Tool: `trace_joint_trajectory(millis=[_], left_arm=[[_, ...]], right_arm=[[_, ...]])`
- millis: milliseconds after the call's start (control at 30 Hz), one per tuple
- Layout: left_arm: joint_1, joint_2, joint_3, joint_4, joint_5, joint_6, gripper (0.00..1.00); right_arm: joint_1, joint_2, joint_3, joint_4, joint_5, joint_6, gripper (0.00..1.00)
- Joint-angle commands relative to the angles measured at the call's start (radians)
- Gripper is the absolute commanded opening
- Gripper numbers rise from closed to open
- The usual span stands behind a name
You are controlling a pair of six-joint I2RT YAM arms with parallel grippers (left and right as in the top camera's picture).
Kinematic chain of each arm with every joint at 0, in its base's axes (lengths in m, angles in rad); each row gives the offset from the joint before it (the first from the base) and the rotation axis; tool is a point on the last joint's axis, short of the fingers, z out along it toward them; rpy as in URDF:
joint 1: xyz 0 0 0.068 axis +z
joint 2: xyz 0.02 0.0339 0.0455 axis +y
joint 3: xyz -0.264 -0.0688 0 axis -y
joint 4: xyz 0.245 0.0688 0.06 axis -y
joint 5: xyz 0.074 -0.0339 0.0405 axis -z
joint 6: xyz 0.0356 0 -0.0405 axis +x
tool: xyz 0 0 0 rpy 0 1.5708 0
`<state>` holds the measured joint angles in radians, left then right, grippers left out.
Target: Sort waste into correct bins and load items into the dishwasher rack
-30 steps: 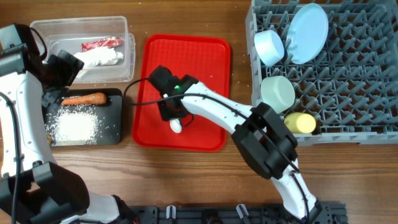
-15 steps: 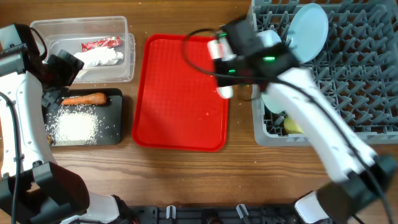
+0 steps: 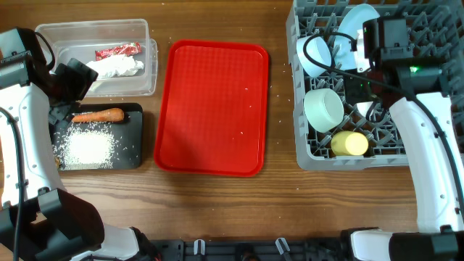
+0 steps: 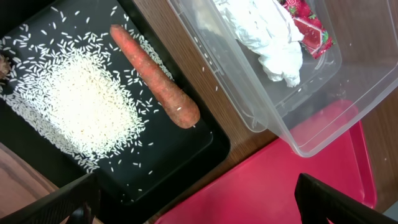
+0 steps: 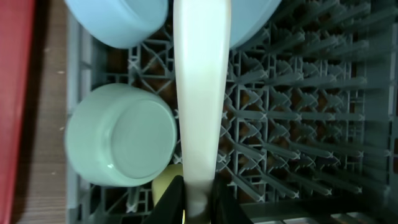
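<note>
Two fingers of the right gripper [image 5: 194, 194] pinch the thin end of the white spoon [image 5: 202, 93]. The spoon is over the left part of the rack [image 3: 435, 87], above the pegs, and I cannot tell if it touches them. The green bowl [image 5: 121, 134] sits in the rack just beside the spoon. The blue bowl [image 5: 118, 18] and the plate [image 5: 258, 15] are at the rack's far side, and the yellow cup [image 3: 350, 143] is at its near left corner. I think the job now is to lay the spoon in the rack. To do it well, go down slowly into a gap between pegs, keep off the bowls, and let go only when the spoon rests. Well away from the rack, past the red tray [image 3: 214, 109], the left gripper [image 4: 199, 204] is spread wide and holds nothing. Under it are the black tray [image 3: 138, 148] with the carrot [image 3: 98, 114] and rice [image 3: 87, 145], and the clear tub [image 3: 43, 32] with the wrapper [image 3: 118, 51] and tissue [image 3: 116, 67].
</note>
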<state>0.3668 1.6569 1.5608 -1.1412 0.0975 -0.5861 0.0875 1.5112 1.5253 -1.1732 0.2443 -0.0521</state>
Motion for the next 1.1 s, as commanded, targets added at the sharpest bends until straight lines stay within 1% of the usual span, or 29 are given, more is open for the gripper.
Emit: trace_joint_trajectory(millis=[0, 33, 67, 100, 133, 167, 200, 267, 400, 433, 533, 567, 600, 667, 733, 767, 833, 900, 1000, 1067], left_arm=[[0.003, -0.024, 0.01, -0.001, -0.013, -0.013, 1.0], [0.003, -0.024, 0.01, -0.001, -0.013, -0.013, 1.0], [0.003, -0.024, 0.01, -0.001, -0.013, -0.013, 1.0], [0.003, -0.024, 0.01, -0.001, -0.013, -0.013, 1.0], [0.003, -0.024, 0.01, -0.001, -0.013, -0.013, 1.0], [0.003, -0.024, 0.01, -0.001, -0.013, -0.013, 1.0], [0.003, -0.024, 0.01, -0.001, -0.013, -0.013, 1.0], [0.003, -0.024, 0.01, -0.001, -0.013, -0.013, 1.0], [0.003, -0.024, 0.01, -0.001, -0.013, -0.013, 1.0], [0.003, -0.024, 0.01, -0.001, -0.013, -0.013, 1.0], [0.003, -0.024, 0.01, -0.001, -0.013, -0.013, 1.0], [0.003, -0.024, 0.01, -0.001, -0.013, -0.013, 1.0], [0.003, -0.024, 0.01, -0.001, -0.013, -0.013, 1.0], [0.003, -0.024, 0.01, -0.001, -0.013, -0.013, 1.0], [0.003, -0.024, 0.01, -0.001, -0.013, -0.013, 1.0], [0.003, -0.024, 0.01, -0.001, -0.013, -0.013, 1.0], [0.003, -0.024, 0.01, -0.001, -0.013, -0.013, 1.0], [0.003, -0.024, 0.01, -0.001, -0.013, -0.013, 1.0], [0.003, -0.024, 0.01, -0.001, -0.013, -0.013, 1.0], [0.003, -0.024, 0.01, -0.001, -0.013, -0.013, 1.0]], right_arm=[[-0.047, 0.01, -0.093, 0.102, 0.025, -0.027, 0.06], [-0.06, 0.011, -0.121, 0.137, 0.025, -0.027, 0.06], [-0.072, 0.015, -0.146, 0.169, 0.025, -0.027, 0.09], [-0.08, 0.018, -0.16, 0.184, 0.025, -0.027, 0.15], [-0.09, 0.021, -0.174, 0.199, 0.026, -0.031, 0.26], [-0.099, 0.023, -0.186, 0.213, 0.03, -0.035, 0.58], [-0.108, 0.024, -0.193, 0.221, 0.029, -0.034, 0.71], [-0.121, 0.024, -0.193, 0.235, 0.029, -0.023, 0.74], [-0.125, 0.017, -0.177, 0.245, 0.011, 0.046, 0.75], [-0.124, 0.01, -0.167, 0.24, -0.017, 0.054, 0.74], [-0.124, -0.058, -0.092, 0.182, -0.186, 0.053, 0.75], [-0.124, -0.088, -0.059, 0.147, -0.238, 0.053, 0.78], [-0.124, -0.127, -0.014, 0.091, -0.3, 0.052, 0.88], [-0.124, -0.204, 0.042, 0.01, -0.362, 0.056, 1.0], [-0.124, -0.292, 0.06, -0.029, -0.397, 0.076, 1.0], [-0.124, -0.346, 0.059, -0.037, -0.404, 0.138, 1.0], [-0.124, -0.418, 0.059, -0.042, -0.403, 0.219, 1.0], [-0.124, -0.469, 0.059, -0.045, -0.398, 0.208, 1.0], [-0.124, -0.523, 0.059, -0.067, -0.319, 0.154, 1.0], [-0.125, -0.554, 0.059, -0.109, -0.199, 0.168, 1.0]])
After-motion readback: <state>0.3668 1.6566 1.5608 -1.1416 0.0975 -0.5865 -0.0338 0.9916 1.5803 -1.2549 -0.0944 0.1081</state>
